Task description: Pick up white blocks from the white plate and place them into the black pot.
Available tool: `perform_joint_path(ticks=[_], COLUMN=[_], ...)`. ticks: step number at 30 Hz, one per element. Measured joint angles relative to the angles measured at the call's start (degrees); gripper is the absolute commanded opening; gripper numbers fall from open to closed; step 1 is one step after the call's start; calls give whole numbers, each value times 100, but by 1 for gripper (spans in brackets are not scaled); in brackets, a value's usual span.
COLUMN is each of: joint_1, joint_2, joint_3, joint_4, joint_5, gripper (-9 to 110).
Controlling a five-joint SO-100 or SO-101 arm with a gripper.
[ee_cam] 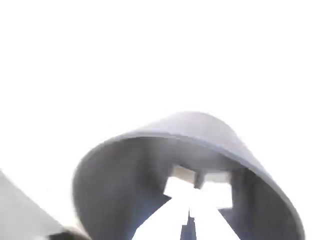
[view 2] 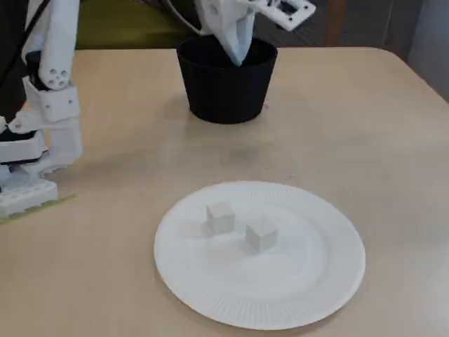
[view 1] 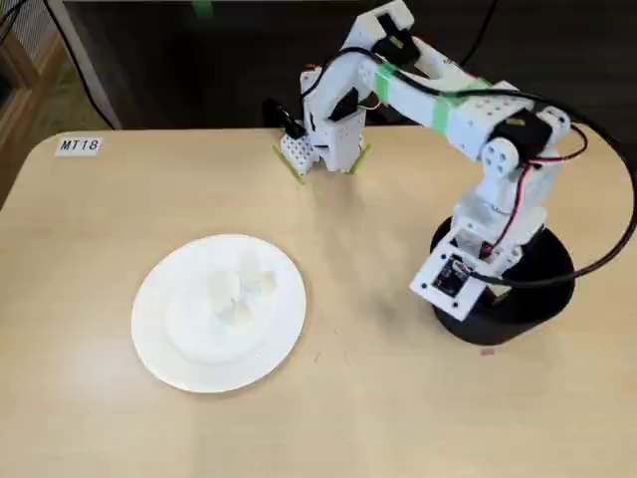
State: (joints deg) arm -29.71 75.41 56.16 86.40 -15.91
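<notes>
A light wooden desk (view 2: 365,140) fills a fixed view taken from the plate's side. Nearest that camera, well apart from the gripper, lies the round white plate (view 2: 309,295) with its ribbed rim. Two small white blocks (view 2: 261,236) rest near the plate's middle, close together but not touching; a paler shape just beside them is too faint to identify. Farther back stands the black pot (view 2: 224,88), upright, with the white gripper (view 2: 237,53) dipping into its open mouth from above. In the wrist view, the pot's dark inner wall (ee_cam: 125,175) surrounds the gripper (ee_cam: 191,212), whose two white fingers (ee_cam: 160,222) meet at a point with almost no gap between them and nothing seen held. Beyond the fingertips, at the pot's bottom, two pale blocks (ee_cam: 220,192) lie side by side, nearly touching. In a fixed view from above, the arm (view 1: 448,105) reaches from its base at the desk's far edge over to the pot, and a small label (view 1: 79,145) sits in the desk's far corner, well away from the gripper.
</notes>
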Motion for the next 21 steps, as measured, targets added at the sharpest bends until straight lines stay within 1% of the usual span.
perform_joint_path(ticks=[6, 10, 14, 18, 19, 21], joint_1=[466, 1099, 1986, 3164, 3472, 4034], joint_2=[1459, 1969, 2109, 2118, 2057, 1828], joint_3=[0, 35, 765, 1767, 1863, 1872], joint_4=[-105, 299, 404, 316, 246, 105], joint_5=[220, 475, 686, 967, 932, 448], gripper=[-2, -2, -2, -2, -2, -2])
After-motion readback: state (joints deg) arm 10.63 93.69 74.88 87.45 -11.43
